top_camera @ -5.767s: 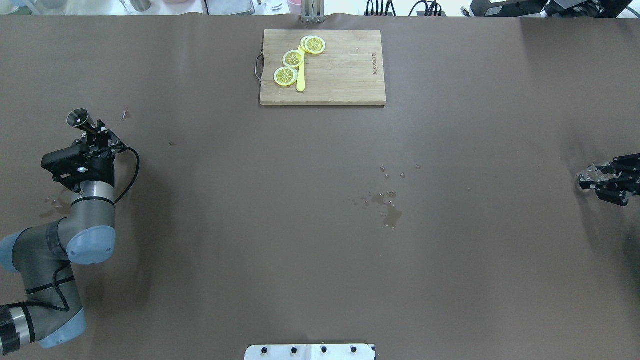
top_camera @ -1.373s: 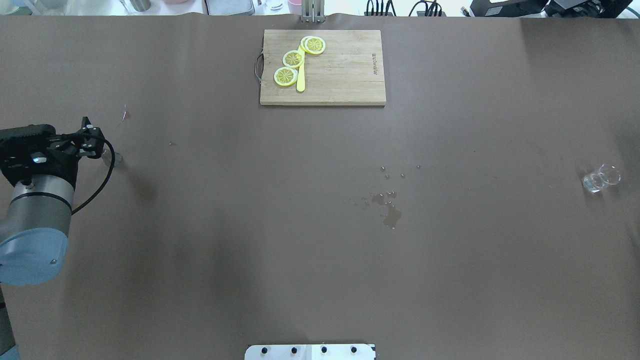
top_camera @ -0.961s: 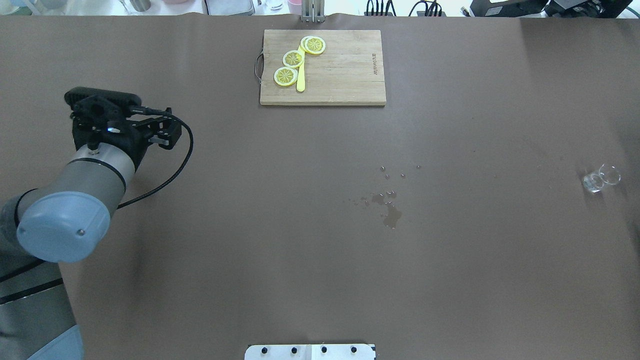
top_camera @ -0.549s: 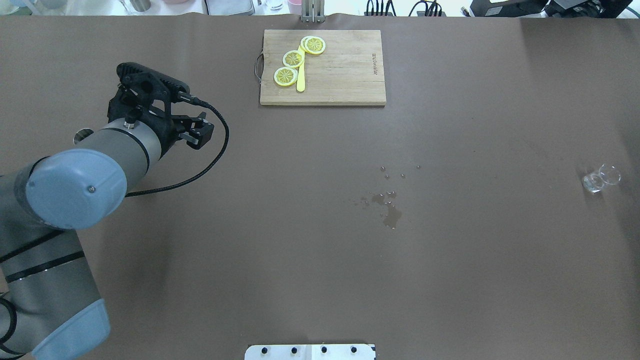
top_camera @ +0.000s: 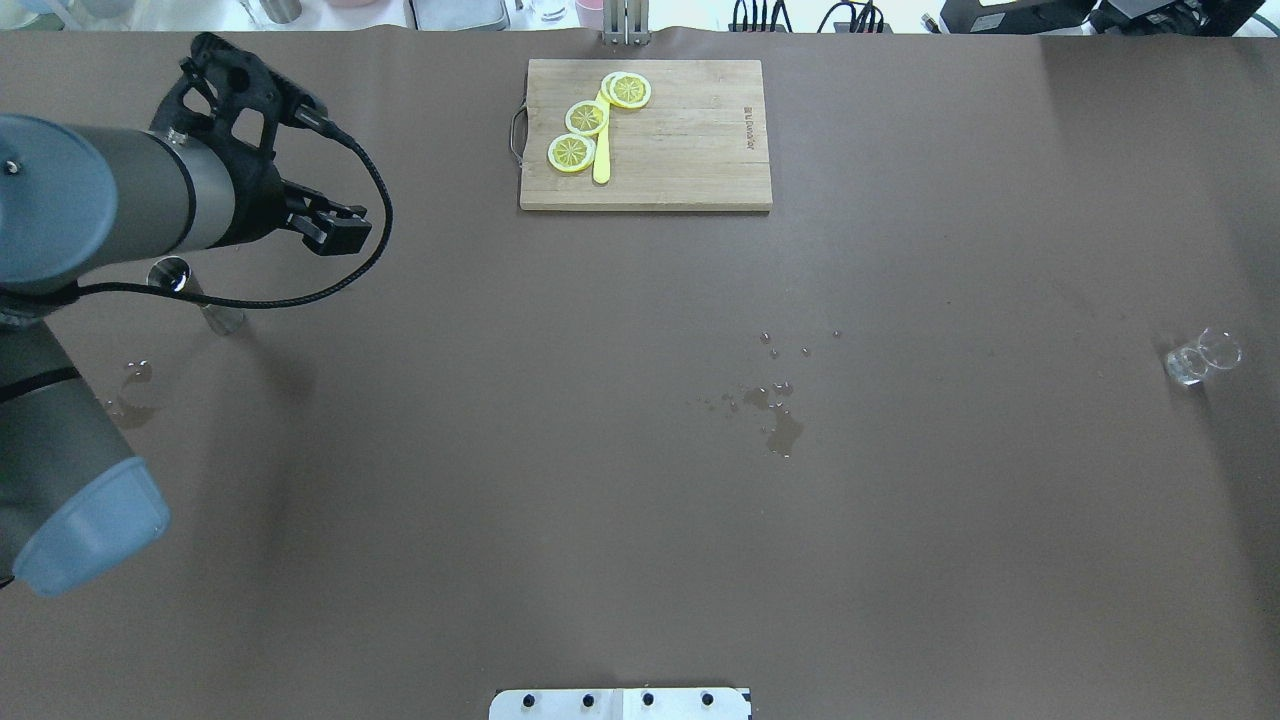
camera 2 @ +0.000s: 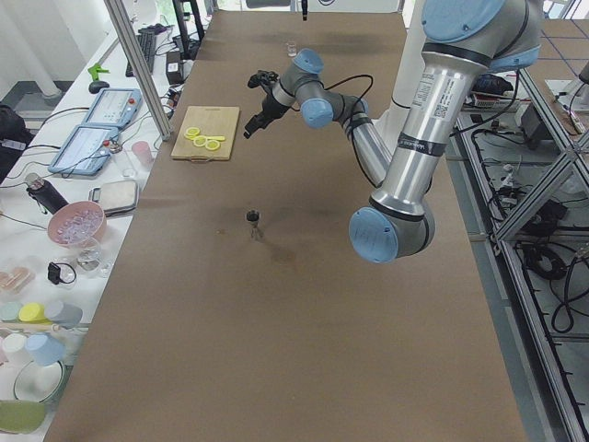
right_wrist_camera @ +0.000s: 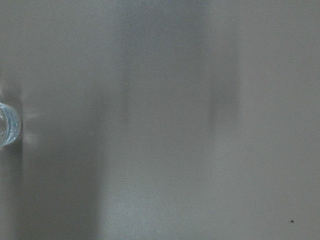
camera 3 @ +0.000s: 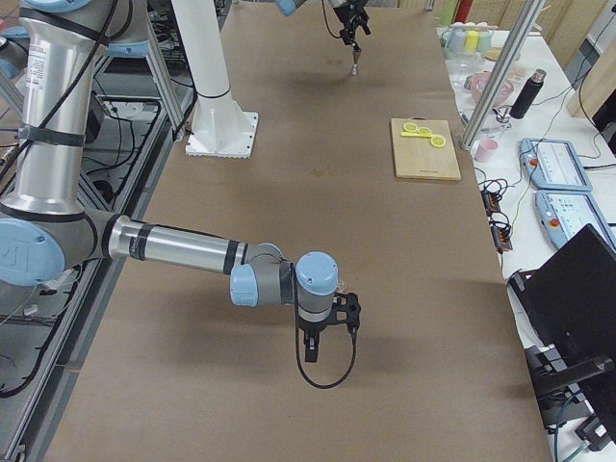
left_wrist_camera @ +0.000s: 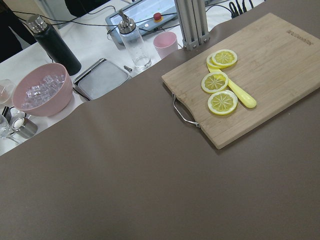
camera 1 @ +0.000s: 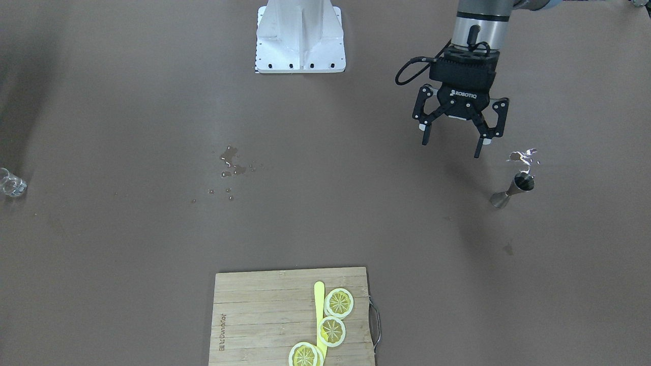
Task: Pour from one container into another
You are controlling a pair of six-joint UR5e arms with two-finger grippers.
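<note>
Presently the left claw (camera 1: 451,145) is hanging above the table with its two fingers spread wide and nothing between them. The jigger (camera 1: 512,190) is standing upright on the table near this claw, off to its left and clear of both fingers. The glass (camera 1: 11,184) is sitting well apart from it, far along the table to its right. The right claw (camera 3: 324,339) is showing only in the side view, so I cannot tell how far open it is. Its wrist camera is catching the glass at the frame edge.

Handling, in my judgement: the jigger is looking like polished metal, so light, stiff and smooth, and likely slippery under the pads. It is narrowing to a waist between two cones. The waist is offering the surest hold, with the fingers closing square across it. Standing tall on a small foot, it is liable to tip at a glancing touch. The glass is appearing small, clear and fragile, calling for a gentle squeeze low on its wall.

A wet patch (camera 1: 231,161) is lying between the two vessels.

Writing: the left claw's body is reading "ROBOTIQ". A mark is burned into the board (camera 1: 264,305), too small to read.
</note>
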